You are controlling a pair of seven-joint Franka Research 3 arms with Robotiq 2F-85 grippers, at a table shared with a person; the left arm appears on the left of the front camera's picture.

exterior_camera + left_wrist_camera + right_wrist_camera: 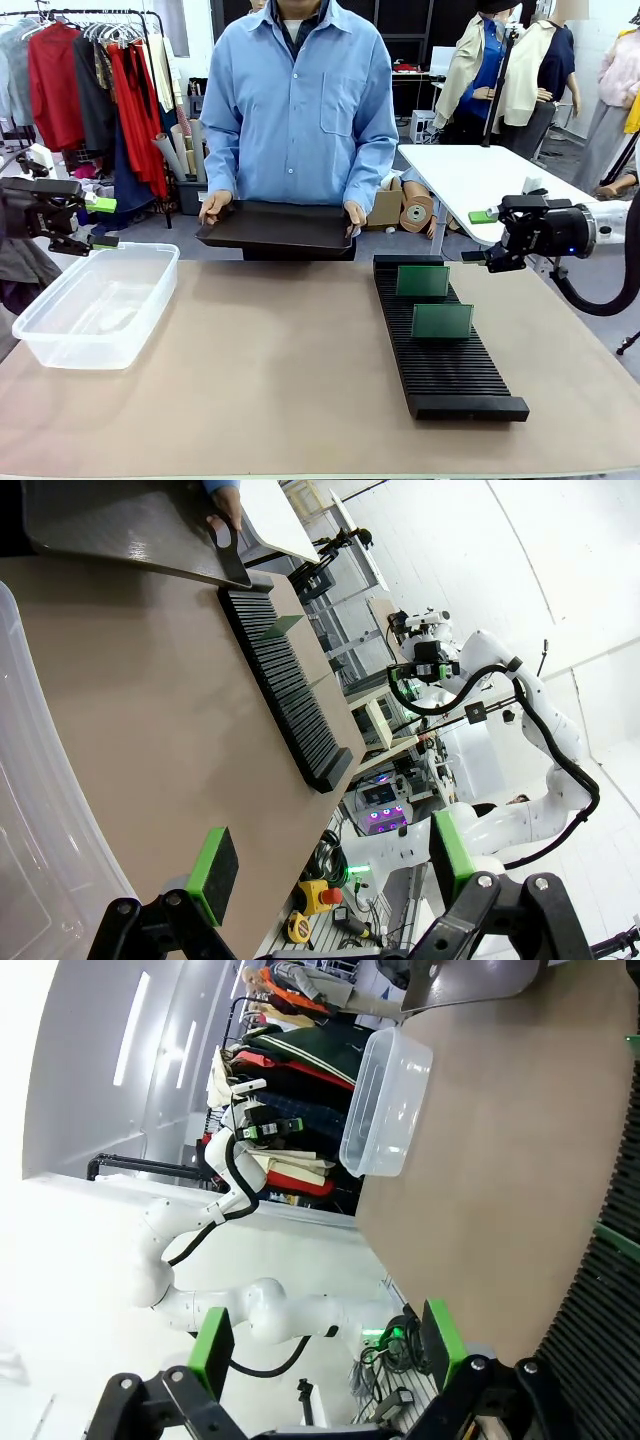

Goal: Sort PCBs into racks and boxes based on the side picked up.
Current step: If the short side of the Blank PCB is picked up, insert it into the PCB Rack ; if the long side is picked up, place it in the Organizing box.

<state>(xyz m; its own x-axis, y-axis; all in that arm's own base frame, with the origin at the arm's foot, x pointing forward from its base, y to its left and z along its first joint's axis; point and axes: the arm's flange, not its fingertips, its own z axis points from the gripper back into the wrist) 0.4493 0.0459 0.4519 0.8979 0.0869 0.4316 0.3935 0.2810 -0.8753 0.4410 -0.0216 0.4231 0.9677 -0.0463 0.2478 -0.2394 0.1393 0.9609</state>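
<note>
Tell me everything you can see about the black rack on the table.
The black rack is long, narrow and matte, looking like plastic, its top ribbed with crosswise slots. It lies flat on the tan table, running lengthwise from the person's side toward the robot. Two green PCBs stand upright in its far slots. Nothing else touches it.

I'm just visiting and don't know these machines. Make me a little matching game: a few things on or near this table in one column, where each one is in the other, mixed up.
Things:
1. PCBs
2. clear tub
3. black tray
4. left gripper

Places or states:
A. held in the person's two hands at the far edge of the table
B. standing upright in the slots of the rack
C. open, holding nothing, above the tub's end of the table
D. resting on the table's left part, nothing in it

Pairs: 1-B, 2-D, 3-A, 4-C
</note>
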